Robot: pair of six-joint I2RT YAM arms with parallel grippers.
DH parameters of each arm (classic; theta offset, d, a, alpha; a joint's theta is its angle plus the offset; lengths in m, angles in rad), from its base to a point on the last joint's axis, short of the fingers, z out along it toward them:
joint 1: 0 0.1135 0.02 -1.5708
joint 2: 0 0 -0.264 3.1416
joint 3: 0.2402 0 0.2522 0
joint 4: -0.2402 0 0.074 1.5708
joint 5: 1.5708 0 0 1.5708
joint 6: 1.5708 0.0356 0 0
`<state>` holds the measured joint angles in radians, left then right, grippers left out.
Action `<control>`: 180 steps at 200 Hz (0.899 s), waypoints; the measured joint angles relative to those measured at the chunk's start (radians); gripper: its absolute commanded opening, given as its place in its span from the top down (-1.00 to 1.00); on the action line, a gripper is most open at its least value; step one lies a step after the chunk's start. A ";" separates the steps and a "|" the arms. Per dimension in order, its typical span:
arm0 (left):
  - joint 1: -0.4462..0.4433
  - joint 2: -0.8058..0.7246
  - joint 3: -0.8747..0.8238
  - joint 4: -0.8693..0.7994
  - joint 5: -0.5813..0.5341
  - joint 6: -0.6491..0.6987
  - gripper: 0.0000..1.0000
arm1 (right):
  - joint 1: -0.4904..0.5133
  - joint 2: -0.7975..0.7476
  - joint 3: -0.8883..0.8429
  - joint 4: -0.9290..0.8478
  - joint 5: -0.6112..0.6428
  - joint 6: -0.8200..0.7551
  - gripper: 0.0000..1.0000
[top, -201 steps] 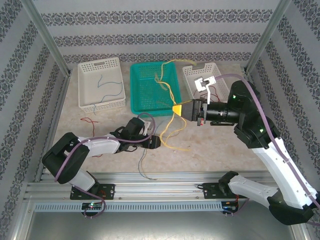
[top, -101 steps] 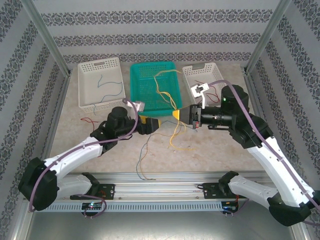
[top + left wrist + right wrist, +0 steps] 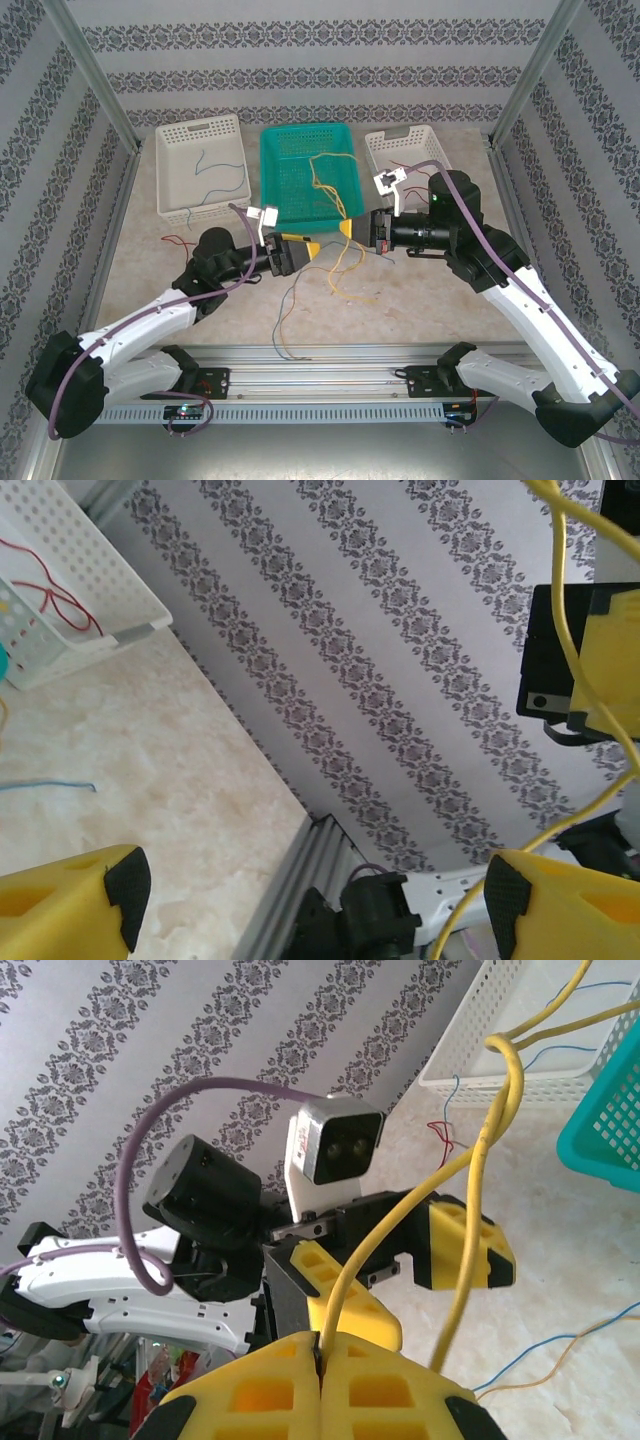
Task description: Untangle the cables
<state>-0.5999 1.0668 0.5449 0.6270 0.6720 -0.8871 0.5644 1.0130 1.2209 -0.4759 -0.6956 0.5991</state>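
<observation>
Grey damask-striped wallpaper [image 3: 320, 60] on three sides; beige marbled tabletop [image 3: 420, 325]; aluminium frame posts [image 3: 95, 80].

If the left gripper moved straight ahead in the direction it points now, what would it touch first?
Probably the yellow cable hanging from the shut right gripper, just ahead of the open left gripper; depth is unclear.
</observation>
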 measured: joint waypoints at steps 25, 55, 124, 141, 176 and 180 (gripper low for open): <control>0.000 0.006 -0.048 0.158 0.013 -0.094 -0.85 | 0.000 0.002 -0.002 0.005 0.003 0.000 1.00; -0.001 0.036 -0.064 0.360 0.017 -0.203 -0.91 | 0.000 0.012 -0.008 0.016 0.007 0.001 1.00; -0.069 0.076 -0.072 0.480 0.030 -0.256 -0.91 | 0.000 0.032 -0.017 0.025 0.014 0.008 1.00; -0.089 0.082 -0.072 0.473 0.035 -0.243 -0.91 | 0.001 0.033 -0.017 0.026 0.016 0.008 1.00; -0.119 0.085 -0.069 0.447 0.035 -0.214 -0.91 | 0.001 0.041 -0.019 0.040 0.023 0.012 1.00; -0.121 0.086 -0.068 0.444 0.036 -0.212 -0.91 | 0.002 0.043 -0.019 0.042 0.024 0.012 1.00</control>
<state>-0.7212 1.1526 0.4774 1.0714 0.7082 -1.0996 0.5659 1.0557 1.2018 -0.4343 -0.6712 0.6113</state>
